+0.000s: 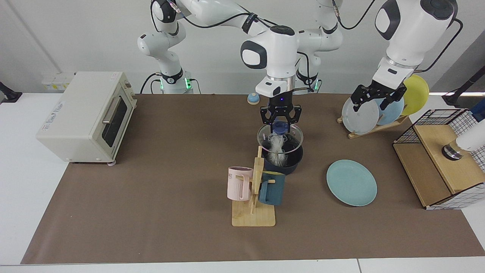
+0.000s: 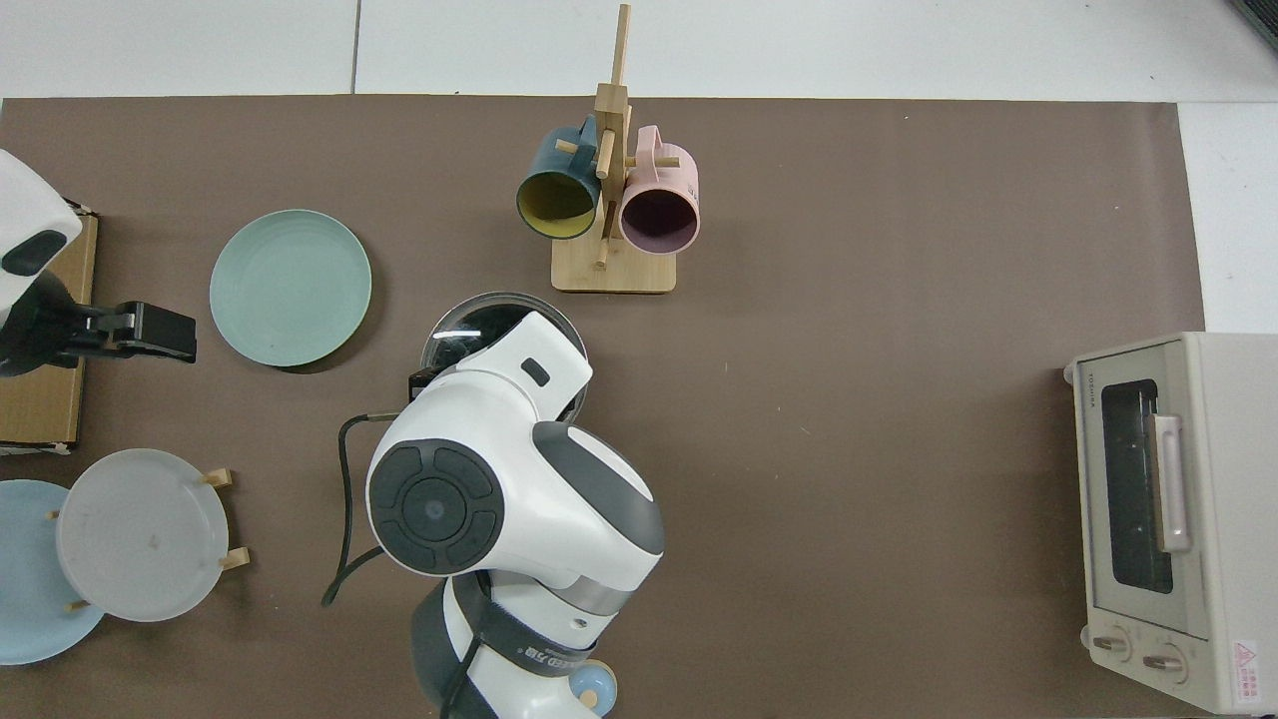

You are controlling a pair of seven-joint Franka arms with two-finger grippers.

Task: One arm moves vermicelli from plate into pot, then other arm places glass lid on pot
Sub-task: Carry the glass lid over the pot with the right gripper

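Centre frame, the right gripper, blue light at its wrist, grips the blue knob of the glass lid and holds it just over the pot, slightly tilted. White vermicelli stands heaped inside the pot, seen through the glass. At upper right the left gripper hangs with fingers spread in front of the plate rack. The teal plate lies bare at lower right of the pot. A mug stand sits just in front of the pot, and a toaster oven stands at the left.
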